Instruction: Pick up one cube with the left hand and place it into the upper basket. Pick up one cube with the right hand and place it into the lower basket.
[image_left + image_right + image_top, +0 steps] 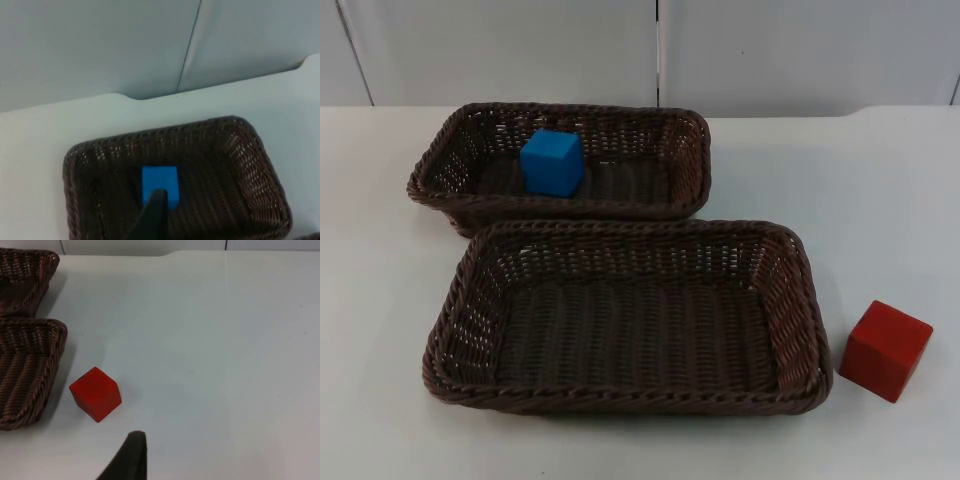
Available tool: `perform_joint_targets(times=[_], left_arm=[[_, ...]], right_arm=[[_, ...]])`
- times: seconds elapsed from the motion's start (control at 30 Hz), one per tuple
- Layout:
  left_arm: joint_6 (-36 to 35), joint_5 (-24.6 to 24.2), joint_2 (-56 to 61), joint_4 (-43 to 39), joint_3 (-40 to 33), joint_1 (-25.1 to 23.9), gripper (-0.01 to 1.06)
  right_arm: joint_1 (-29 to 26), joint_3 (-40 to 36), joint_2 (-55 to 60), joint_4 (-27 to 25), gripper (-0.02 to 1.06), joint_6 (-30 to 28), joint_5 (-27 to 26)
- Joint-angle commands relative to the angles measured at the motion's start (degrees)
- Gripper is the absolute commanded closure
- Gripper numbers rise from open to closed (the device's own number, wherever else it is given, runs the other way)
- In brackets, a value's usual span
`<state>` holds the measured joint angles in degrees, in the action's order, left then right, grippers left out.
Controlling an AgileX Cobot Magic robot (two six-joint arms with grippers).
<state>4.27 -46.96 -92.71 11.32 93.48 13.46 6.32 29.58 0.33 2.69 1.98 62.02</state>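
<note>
Blue cube [552, 162] sits upright inside the upper basket [470, 120], on its floor toward the left half, while the red cube [885, 350] rests on the white table [880, 200] just beside the right end of the lower basket [800, 300], apart from it. From the left wrist, the left gripper [152, 220] hangs above the upper basket [240, 145] with one black fingertip over the blue cube [159, 182]; how far it is open I cannot tell, and it holds nothing visible. From the right wrist, the right gripper [130, 457] hovers over bare table near the red cube [96, 393], one fingertip in sight, its opening likewise impossible to judge.
</note>
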Motion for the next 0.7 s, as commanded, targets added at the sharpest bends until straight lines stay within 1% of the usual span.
perform_joint_targets(times=[0.0,0.03,0.1,0.13,0.23,0.27,0.4,0.43,0.57,0.6,0.67], left_arm=[[0.4,1.9,2.8,-0.4,-3.1,0.3,0.17],[1.2,3.2,5.5,-0.3,-6.9,0.3,0.17],[1.5,3.7,6.4,-0.3,-7.8,0.3,0.17],[1.5,5.2,8.9,-0.2,-11.9,0.3,0.17],[1.5,8.6,14.3,-0.3,-19.8,0.3,0.17],[1.5,8.6,14.3,-0.3,-19.8,0.3,0.17],[1.5,10.1,21.1,-0.4,-28.7,0.3,0.17],[1.5,10.1,21.1,-0.4,-28.7,0.3,0.17],[1.5,10.2,27.8,-2.0,-36.2,0.3,0.17],[1.5,10.2,27.8,-2.0,-36.2,0.3,0.17],[1.5,10.2,30.7,-2.1,-38.9,0.3,0.17]], right_arm=[[0.2,-0.1,0.1,0.1,-0.01,0.1,-0.2],[0.2,-0.1,0.1,0.1,-0.01,0.1,-0.2],[0.2,-0.1,0.1,0.1,-0.01,0.1,-0.2],[0.2,-0.1,0.1,0.1,-0.01,0.1,-0.2],[0.2,-0.1,0.1,0.1,-0.01,0.1,-0.2],[0.2,-0.1,0.1,0.1,-0.01,0.1,-0.2],[0.2,-0.1,0.1,0.1,-0.01,0.1,-0.2],[0.2,-0.1,0.1,0.1,-0.01,0.1,-0.2],[0.2,-0.1,0.1,0.1,-0.01,0.1,-0.2],[0.2,-0.1,0.1,0.1,-0.01,0.1,-0.2],[0.2,-0.1,0.1,0.1,-0.01,0.1,-0.2]])
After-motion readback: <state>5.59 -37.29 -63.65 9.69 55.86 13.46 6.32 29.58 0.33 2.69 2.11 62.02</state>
